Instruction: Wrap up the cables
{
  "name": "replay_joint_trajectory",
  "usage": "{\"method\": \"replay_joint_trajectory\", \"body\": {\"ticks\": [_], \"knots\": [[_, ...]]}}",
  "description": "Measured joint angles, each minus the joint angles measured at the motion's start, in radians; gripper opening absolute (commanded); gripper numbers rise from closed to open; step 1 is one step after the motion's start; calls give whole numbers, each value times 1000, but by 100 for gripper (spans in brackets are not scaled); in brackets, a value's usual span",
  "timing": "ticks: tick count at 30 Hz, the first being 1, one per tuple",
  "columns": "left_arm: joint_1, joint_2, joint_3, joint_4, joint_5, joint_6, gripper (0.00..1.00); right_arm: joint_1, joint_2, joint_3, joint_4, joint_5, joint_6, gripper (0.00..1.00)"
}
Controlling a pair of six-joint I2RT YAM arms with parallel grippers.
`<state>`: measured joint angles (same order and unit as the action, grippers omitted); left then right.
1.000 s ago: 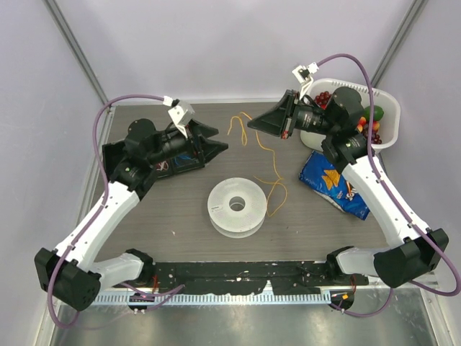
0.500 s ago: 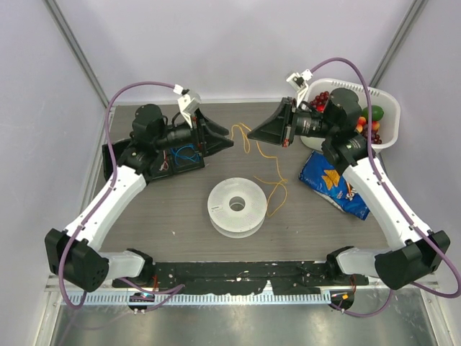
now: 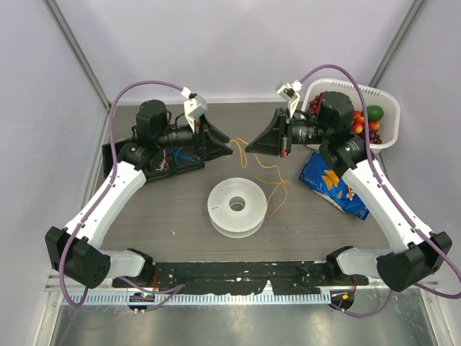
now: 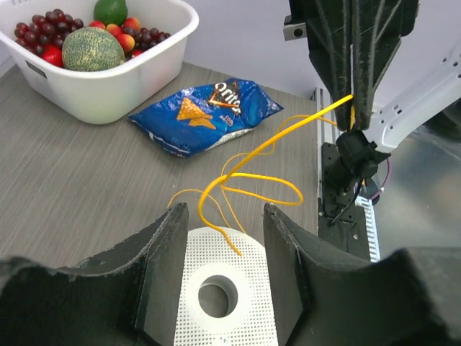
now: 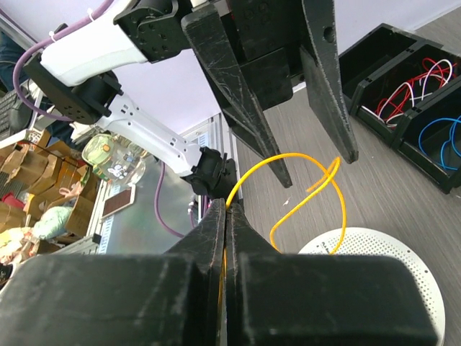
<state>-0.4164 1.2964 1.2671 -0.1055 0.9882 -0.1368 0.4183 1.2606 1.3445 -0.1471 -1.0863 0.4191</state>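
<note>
So the L gripper (image 3: 232, 146) hung w/ its jaws apart and nothing clamped, nose to nose w/ the R gripper (image 3: 248, 146) above the back half of the table (image 3: 173, 209). Between them was the cables (image 5: 288, 156) bit, i.e. one thin yellow-orange wire. It was pinched partway along in the R gripper's closed jaws, and the rest drooped in loose loops down toward the white spool (image 3: 236, 207). Looked like a handoff / second-grab step to me, wrapping not started.

Next move IMO: L needs to close on the slack near R's tip w/o knocking it away. Couldn't tell from the wrist cam whether the wire sat inside L's gap or just past it, tbh.

Surface was grey wood-grain. From the left: black bins (image 3: 119, 155) w/ red, white & blue wire coils, the spool mid-table, a blue chip bag (image 3: 333, 184), then a white basket (image 3: 385, 108) of fruit at the far right. Pale lavender walls, metal frame posts.
</note>
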Motion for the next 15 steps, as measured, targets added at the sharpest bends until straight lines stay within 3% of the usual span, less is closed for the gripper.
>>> {"method": "replay_joint_trajectory", "body": {"ticks": [11, 15], "knots": [[0, 26, 10, -68, 9, 101, 45, 19, -7, 0, -30, -11, -24, 1], [0, 40, 11, -72, 16, 103, 30, 24, -7, 0, -36, -13, -25, 1]]}}
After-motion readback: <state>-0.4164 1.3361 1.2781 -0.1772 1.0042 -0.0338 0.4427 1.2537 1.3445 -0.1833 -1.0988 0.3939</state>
